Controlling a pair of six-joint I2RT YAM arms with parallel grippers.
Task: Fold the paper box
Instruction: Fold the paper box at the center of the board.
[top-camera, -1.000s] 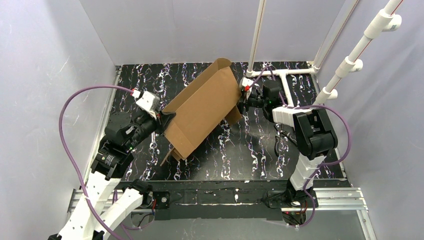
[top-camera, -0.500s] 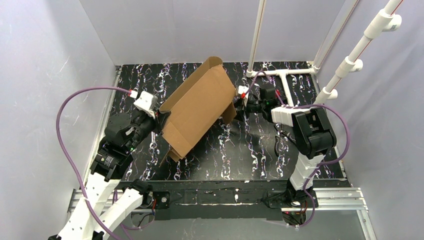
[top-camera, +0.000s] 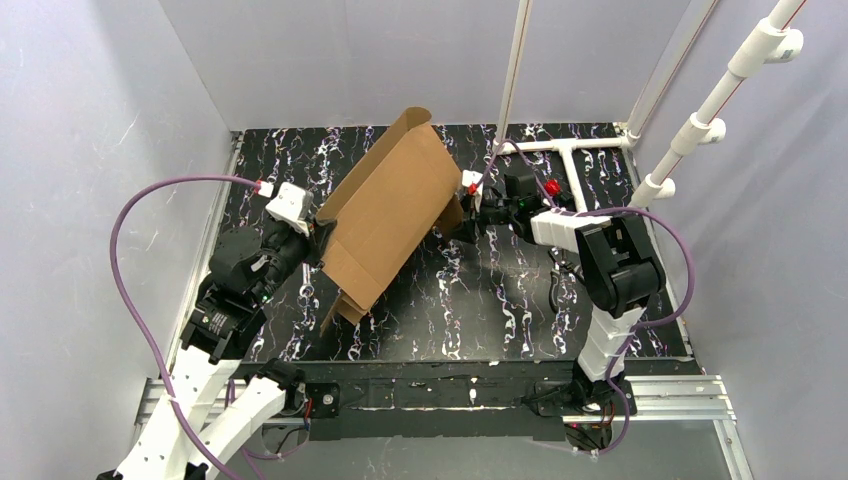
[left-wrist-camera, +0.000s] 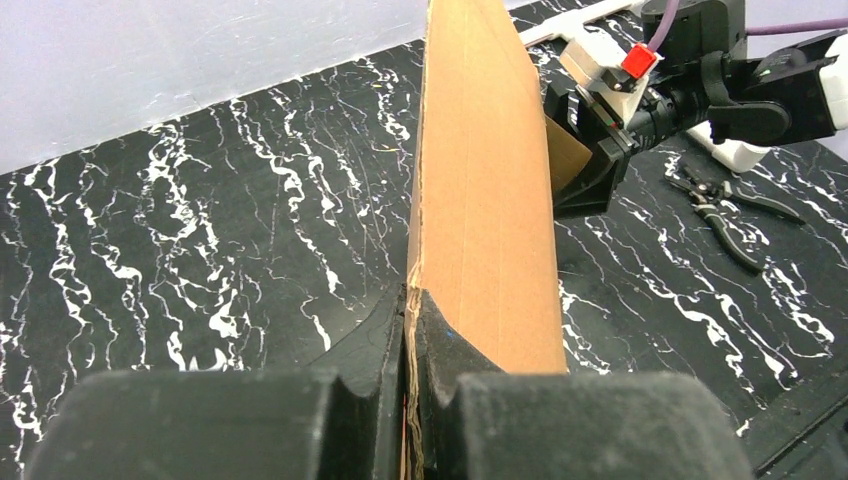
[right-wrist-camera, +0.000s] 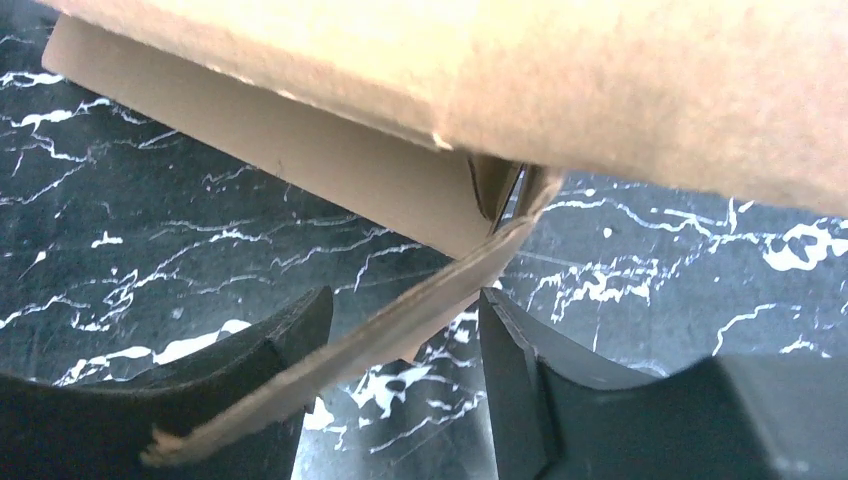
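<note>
L gripper (left-wrist-camera: 410, 300): fingers pressed together, pinching the near-left edge of the paper box (top-camera: 385, 215). R gripper (right-wrist-camera: 405, 310): fingers spread. A loose flap (right-wrist-camera: 330, 365) of the box runs diagonally betw. them and lies across one finger, not clamped. The box is held tilted over the bench (top-camera: 480, 310), centre-left, w/ its long axis running from the left edge toward the far edge. Pliers (left-wrist-camera: 730, 215) lie on the bench's right half.

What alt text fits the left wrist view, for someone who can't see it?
The left hand pinches the edge of a paper box that stands upright over a black marbled table. At its far end sits the right hand; pliers lie beyond.
</note>
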